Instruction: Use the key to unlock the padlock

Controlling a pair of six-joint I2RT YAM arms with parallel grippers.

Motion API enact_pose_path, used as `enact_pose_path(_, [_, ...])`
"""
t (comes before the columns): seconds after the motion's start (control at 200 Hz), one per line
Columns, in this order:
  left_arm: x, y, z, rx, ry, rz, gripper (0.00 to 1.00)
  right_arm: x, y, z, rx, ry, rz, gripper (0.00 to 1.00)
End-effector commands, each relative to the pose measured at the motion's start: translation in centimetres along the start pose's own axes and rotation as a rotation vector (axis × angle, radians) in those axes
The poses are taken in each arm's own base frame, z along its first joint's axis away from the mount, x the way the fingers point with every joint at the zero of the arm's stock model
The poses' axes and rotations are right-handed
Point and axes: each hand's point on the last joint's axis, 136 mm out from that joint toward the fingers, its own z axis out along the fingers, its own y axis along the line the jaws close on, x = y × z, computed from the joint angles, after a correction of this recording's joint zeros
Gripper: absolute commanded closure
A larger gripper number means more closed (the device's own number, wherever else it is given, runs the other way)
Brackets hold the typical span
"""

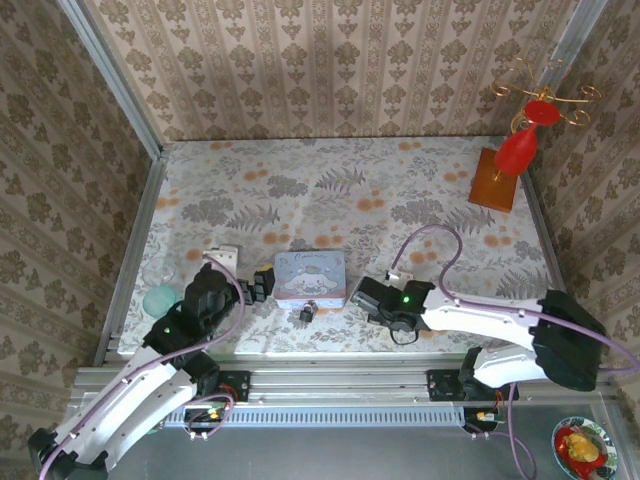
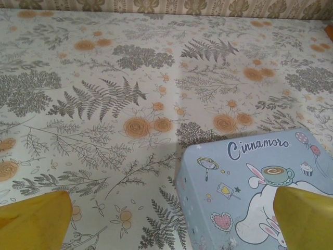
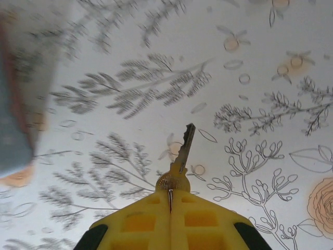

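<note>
The right claw has its yellow fingers pressed together on the bow of the key, whose blade points to 1 o'clock over the cloth; from above, this claw sits low at the near middle of the table, with the padlock at its 9 o'clock, at the near edge of the tin, touched by neither claw; the left claw stands spread wide at the tin's 9 o'clock side, a corner of the lid between its fingers; the cloth is pale, printed with grey ferns and orange blossoms, and covers the whole table; beige damask walls close it in on three sides, with metal rails along the edges; at 1 o'clock in the far corner a wooden block carries a gilt wire stand with red ornaments; a teal round thing lies at the cloth's 9 o'clock edge; a plate sits off the table at 5 o'clock, cut off by the frame; from above the padlock is a dark speck, its shackle and keyhole too small to make out; in the right wrist view the tin is a blue blur at the 9 o'clock edge; in the left wrist view the fingers and the lid run off the bottom.
</note>
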Motion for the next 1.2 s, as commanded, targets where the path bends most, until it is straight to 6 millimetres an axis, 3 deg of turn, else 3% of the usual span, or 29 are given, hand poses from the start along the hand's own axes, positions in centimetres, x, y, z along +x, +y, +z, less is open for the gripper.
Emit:
enact_pose_path(0.0, [-1.5,-0.5,-0.8,-0.009,0.04,-0.163,0.0,-2.6,0.6,-1.6,-0.068,-0.143,-0.003,0.98])
enact_pose_path(0.095, [-2.2,-1.3,-1.7,-0.021,0.133,-0.347,0.0,-4.3,2.4,-3.4,-0.177,-0.213,-0.005,1.0])
enact_pose_path(0.195, [-2.2,-3.4,-1.2,0.057,0.194,-0.484,0.0,-6.1,4.8,-5.5,-0.302,-0.297,-0.034,1.0])
enact_pose_path(0.4, [-3.1,-7.1,-0.2,0.221,0.206,-0.57,0.02,-7.9,9.8,-9.1,-0.529,-0.448,-0.145,1.0])
enact_pose_path(0.72, [-4.4,-10.5,-0.4,0.321,0.208,-0.571,0.08,-6.9,15.2,-11.6,-0.755,-0.596,-0.281,1.0])
enact_pose_path(0.9, [-5.0,-12.8,-0.2,0.387,0.207,-0.552,0.14,-6.2,16.9,-11.8,-0.8,-0.618,-0.33,1.0])
enact_pose_path(1.19, [-5.4,-13.6,-0.3,0.406,0.225,-0.512,0.27,-4.8,18.8,-12.4,-0.851,-0.646,-0.409,1.0])
